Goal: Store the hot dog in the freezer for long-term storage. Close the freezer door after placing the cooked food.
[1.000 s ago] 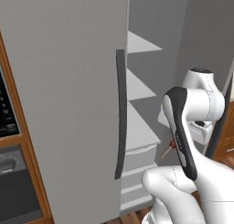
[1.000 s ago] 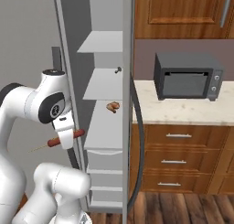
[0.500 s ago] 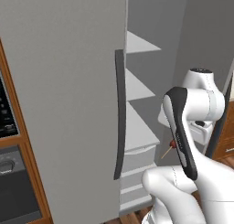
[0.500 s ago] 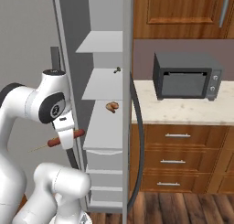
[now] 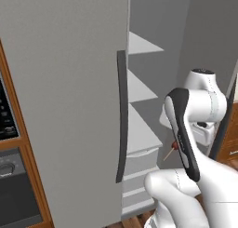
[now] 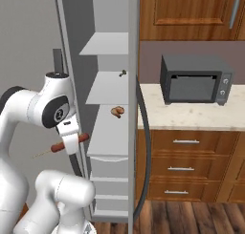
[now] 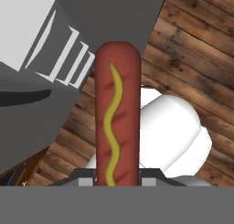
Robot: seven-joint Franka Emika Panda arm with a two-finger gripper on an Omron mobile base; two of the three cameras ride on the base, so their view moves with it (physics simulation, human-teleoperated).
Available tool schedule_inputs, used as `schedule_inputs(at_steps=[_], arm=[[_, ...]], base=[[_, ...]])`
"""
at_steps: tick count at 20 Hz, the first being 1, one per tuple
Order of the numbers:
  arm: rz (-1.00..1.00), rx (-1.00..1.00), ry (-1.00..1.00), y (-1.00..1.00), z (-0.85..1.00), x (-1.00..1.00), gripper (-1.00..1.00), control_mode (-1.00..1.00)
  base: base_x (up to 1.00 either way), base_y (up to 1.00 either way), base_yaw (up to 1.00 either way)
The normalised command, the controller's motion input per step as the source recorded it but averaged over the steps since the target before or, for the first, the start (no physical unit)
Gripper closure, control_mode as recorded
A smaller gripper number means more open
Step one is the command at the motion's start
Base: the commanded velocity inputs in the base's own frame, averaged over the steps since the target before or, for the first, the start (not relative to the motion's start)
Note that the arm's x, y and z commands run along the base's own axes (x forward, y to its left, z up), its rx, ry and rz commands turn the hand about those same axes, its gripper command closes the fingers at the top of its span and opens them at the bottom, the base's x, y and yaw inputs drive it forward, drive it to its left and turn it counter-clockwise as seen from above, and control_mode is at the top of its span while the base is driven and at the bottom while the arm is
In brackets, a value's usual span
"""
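One reddish-brown hot dog [image 6: 71, 142] with yellow mustard squiggle, on thin stick, clamped crosswise in white two-finger gripper [image 6: 70, 141], just outside open tall grey freezer [image 6: 103, 109]. White inner shelves [image 6: 111, 87] hold small brown food item [image 6: 117, 111]. Narrow grey freezer door [image 6: 133, 132] swung open. Beyond: black microwave [image 6: 196, 79] on beige counter [image 6: 191, 114], wood drawers [image 6: 182, 166], plank floor [image 7: 192, 58].

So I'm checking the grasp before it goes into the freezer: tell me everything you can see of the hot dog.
The hot dog is a smooth reddish-brown sausage with a rounded end and a wavy yellow line of mustard along its length. A thin pale stick pokes out of one end. It lies roughly level, slightly tilted, clamped across its middle by the gripper, whose jaws are closed on it. It hangs in the air just outside the open freezer, level with a middle shelf, touching nothing else.
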Motion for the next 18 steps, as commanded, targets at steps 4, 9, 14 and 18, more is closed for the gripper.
schedule_inputs(at_steps=[4,9,14,18], arm=[[0.25,0.00,0.00,0.00,0.00,0.82,1.00,-1.00],[0.31,0.00,-0.04,0.00,-0.02,0.93,1.00,-1.00],[0.41,-0.02,-0.31,-0.03,-0.08,0.78,1.00,-1.00],[0.46,-0.03,-0.30,-0.16,0.00,0.78,1.00,-1.00]], base=[[0.00,0.00,0.00],[0.00,0.00,0.00],[0.00,0.00,0.00],[0.00,0.00,0.00]])
